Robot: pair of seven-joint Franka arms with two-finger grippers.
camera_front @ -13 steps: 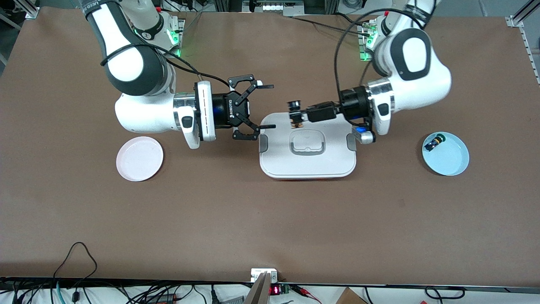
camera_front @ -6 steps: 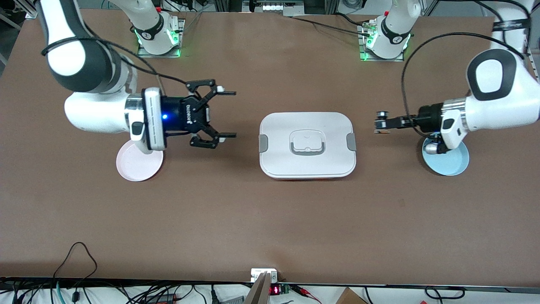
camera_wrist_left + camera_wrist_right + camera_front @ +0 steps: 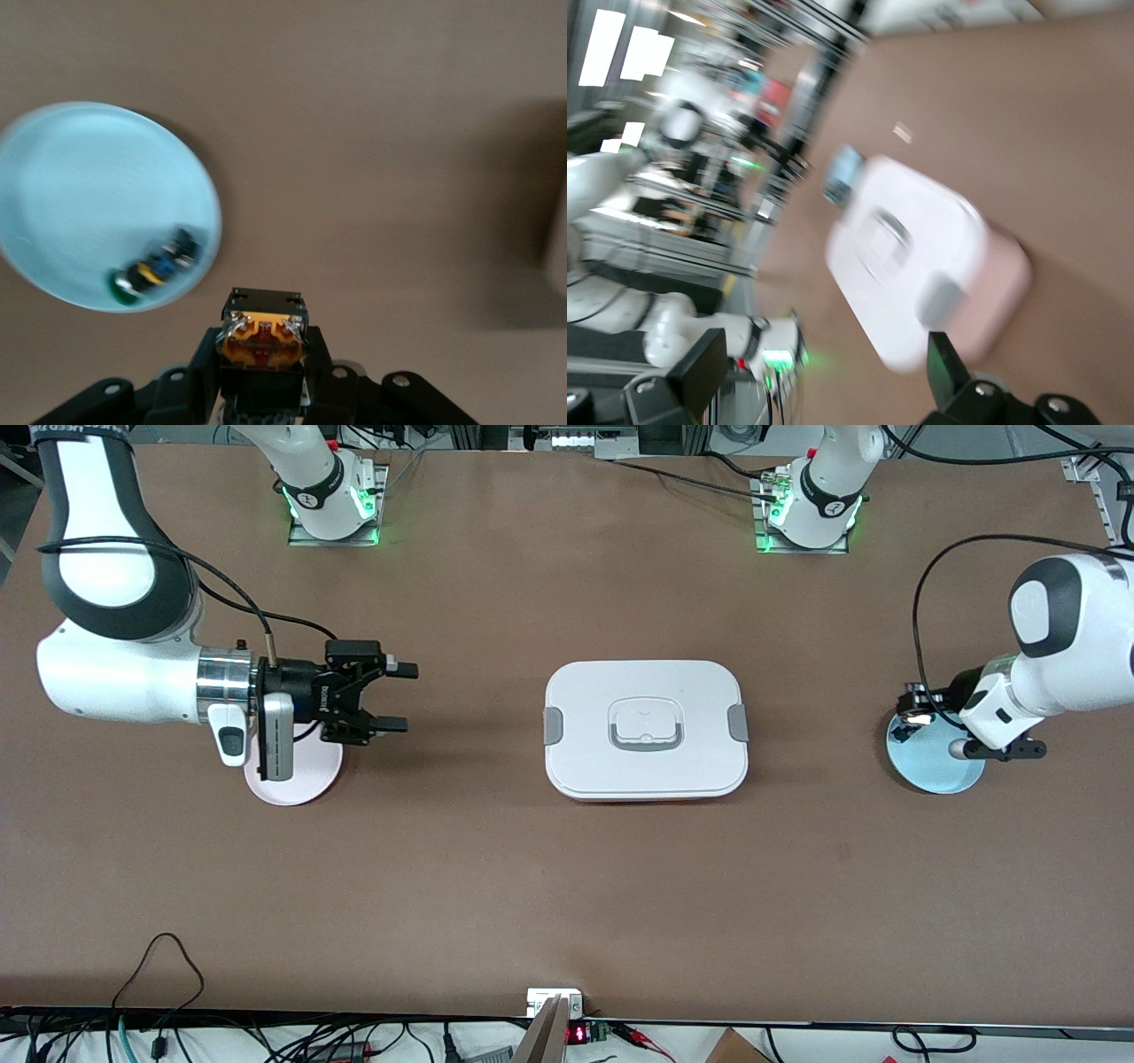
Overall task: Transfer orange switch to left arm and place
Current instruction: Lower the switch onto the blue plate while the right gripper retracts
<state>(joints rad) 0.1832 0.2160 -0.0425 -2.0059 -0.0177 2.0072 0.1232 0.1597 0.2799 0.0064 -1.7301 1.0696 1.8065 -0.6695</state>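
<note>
The orange switch [image 3: 263,336], black with an orange end, is gripped between the jaws of my left gripper [image 3: 912,714]. That gripper hangs over the edge of the light blue plate [image 3: 935,771] on the box's side. The white box [image 3: 691,691] lies shut at the table's middle and shows blurred in the right wrist view [image 3: 921,257]. My right gripper [image 3: 403,697] is open and empty, over the table beside the pink plate [image 3: 297,784], well apart from the box.
A small blue-and-green component [image 3: 155,270] lies on the blue plate [image 3: 80,195], near its rim. The pink plate sits toward the right arm's end, partly under that arm's wrist. Bare brown table surrounds the box.
Both arms have drawn back from above the box toward their own ends. The left gripper carried the switch to the blue plate; the right gripper, still open, moved to the pink plate.
</note>
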